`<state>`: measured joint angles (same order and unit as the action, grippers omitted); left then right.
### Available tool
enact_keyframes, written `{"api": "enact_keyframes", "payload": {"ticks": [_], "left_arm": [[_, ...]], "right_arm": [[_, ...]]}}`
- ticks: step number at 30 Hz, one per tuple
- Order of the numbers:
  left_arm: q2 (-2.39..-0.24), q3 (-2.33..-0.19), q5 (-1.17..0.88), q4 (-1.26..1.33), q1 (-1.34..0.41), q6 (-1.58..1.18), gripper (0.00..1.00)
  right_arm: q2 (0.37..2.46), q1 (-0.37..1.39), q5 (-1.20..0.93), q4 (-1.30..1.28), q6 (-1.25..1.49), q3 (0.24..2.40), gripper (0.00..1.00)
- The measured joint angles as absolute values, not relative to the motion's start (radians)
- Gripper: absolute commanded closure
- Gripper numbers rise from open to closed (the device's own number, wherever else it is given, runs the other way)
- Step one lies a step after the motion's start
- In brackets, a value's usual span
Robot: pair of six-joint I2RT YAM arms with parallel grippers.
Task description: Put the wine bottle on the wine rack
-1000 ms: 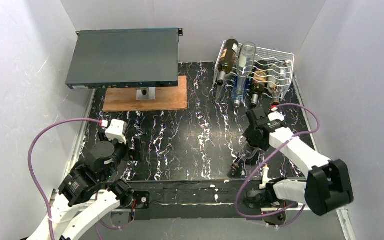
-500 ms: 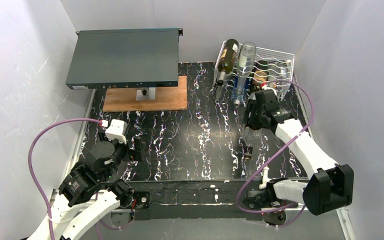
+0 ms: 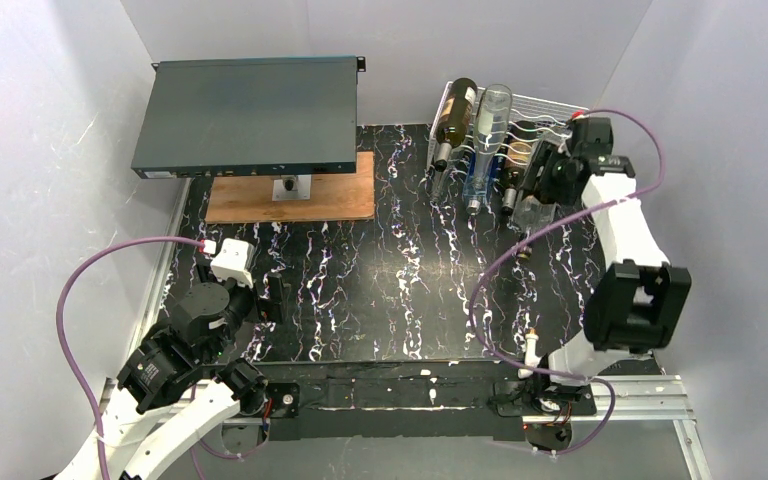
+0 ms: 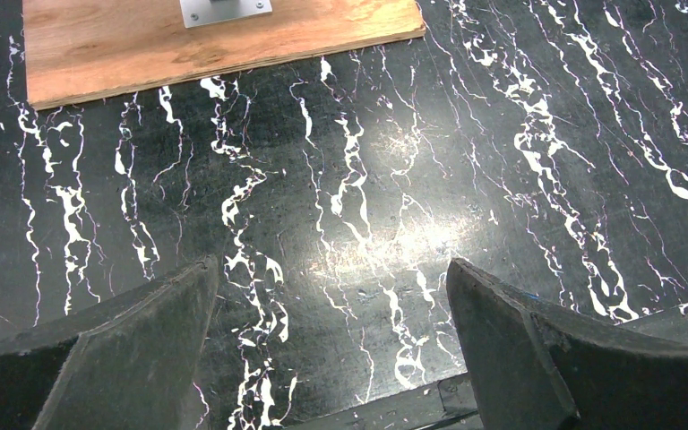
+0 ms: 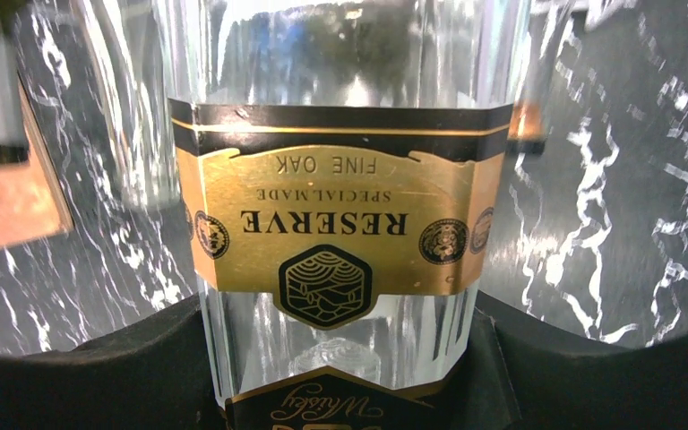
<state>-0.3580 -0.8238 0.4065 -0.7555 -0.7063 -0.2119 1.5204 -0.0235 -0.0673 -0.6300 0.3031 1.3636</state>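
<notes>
The white wire wine rack (image 3: 563, 112) stands at the back right and holds at least four bottles. My right gripper (image 3: 552, 180) is at the rack's front right corner, shut on a clear bottle (image 3: 534, 208) that is held roughly level above the table. In the right wrist view the bottle (image 5: 331, 224) has a gold and black "RESERVE" label and fills the space between my fingers (image 5: 143, 358), with the gripper (image 5: 336, 358) closed round its body. My left gripper (image 3: 260, 295) is open and empty low over the table at the near left; it also shows in the left wrist view (image 4: 331, 296).
In the rack lie a dark bottle (image 3: 455, 118), a tall clear bottle (image 3: 488, 140), a second dark bottle (image 3: 516, 168) and at least one more. A dark flat metal box (image 3: 250, 115) sits on a stand over a wooden board (image 3: 290, 200) at the back left. White walls enclose the table.
My right arm has carried the clear bottle from the near right of the table up and back to the rack's front right corner. The left arm has not moved.
</notes>
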Motion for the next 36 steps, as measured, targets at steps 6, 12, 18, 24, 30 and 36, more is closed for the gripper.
{"api": "enact_keyframes", "payload": {"ticks": [6,12,18,24,30,36], "left_arm": [[-0.359,-0.824,0.407,-0.756,-0.706,-0.212,0.01],[-0.384,-0.824,0.407,-0.756,-0.706,-0.210,0.01],[-0.399,-0.824,0.408,-0.756,-0.706,-0.210,0.01],[-0.408,-0.824,0.417,-0.756,-0.707,-0.210,0.01],[-0.454,-0.824,0.427,-0.756,-0.706,-0.210,0.00],[-0.472,-0.824,0.427,-0.756,-0.706,-0.210,0.01]], "right_arm": [[1.745,-0.104,-0.122,-0.659,0.312,1.652,0.99],[1.876,-0.100,-0.139,-0.693,0.319,1.841,0.99],[2.062,-0.096,-0.138,-0.709,0.318,2.051,0.99],[2.232,-0.096,-0.141,-0.715,0.314,2.222,0.99],[2.283,-0.096,-0.169,-0.726,0.321,2.261,0.98],[2.299,-0.091,-0.171,-0.690,0.323,2.277,0.89]]}}
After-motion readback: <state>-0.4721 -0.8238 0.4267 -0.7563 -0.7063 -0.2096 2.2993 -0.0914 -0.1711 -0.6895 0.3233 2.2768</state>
